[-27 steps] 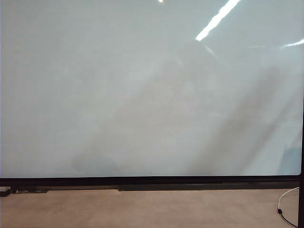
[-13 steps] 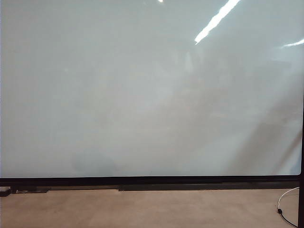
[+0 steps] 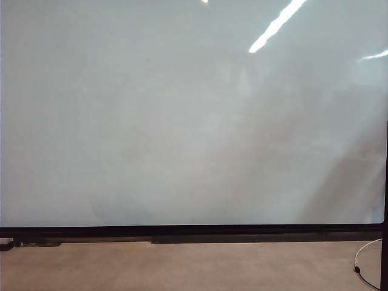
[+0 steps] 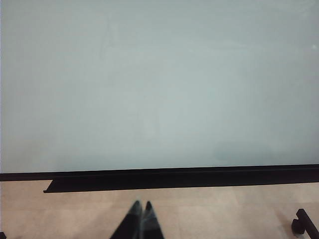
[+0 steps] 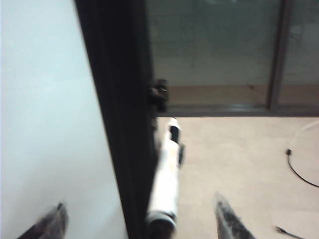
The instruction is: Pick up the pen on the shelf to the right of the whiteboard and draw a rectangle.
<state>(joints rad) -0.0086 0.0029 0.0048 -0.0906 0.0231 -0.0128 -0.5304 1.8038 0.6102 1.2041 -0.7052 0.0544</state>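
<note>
Shifted since the earlier exterior frame: the broad grey shadow on the whiteboard (image 3: 182, 121) sits further right, now darkest at the lower right corner; nothing else differs. Whiteboard: glossy, pale, black-framed, no rectangle on it yet. Pen (image 5: 166, 179): white barrel, dark markings, lying on the narrow shelf just right of the board's black right-hand frame (image 5: 119, 124), lengthwise along it, touching or nearly touching it. Handling, as judged: light, rigid, smooth and round, apt to roll or slip; best taken mid-barrel, fingers squarely across it. Right end effector (image 5: 142, 221): jaws spread wide, empty, straddling the pen's near end, one fingertip over the board face, the other over the floor side. Left end effector (image 4: 141, 219): fingertips pressed together, empty, parked low before the board's bottom rail. Obstructions: the frame crowds the pen's left flank, leaving little finger room; a black bracket (image 5: 159, 93) sits at the pen's far end. A white cable (image 3: 364, 267) lies on the floor, well apart.
</note>
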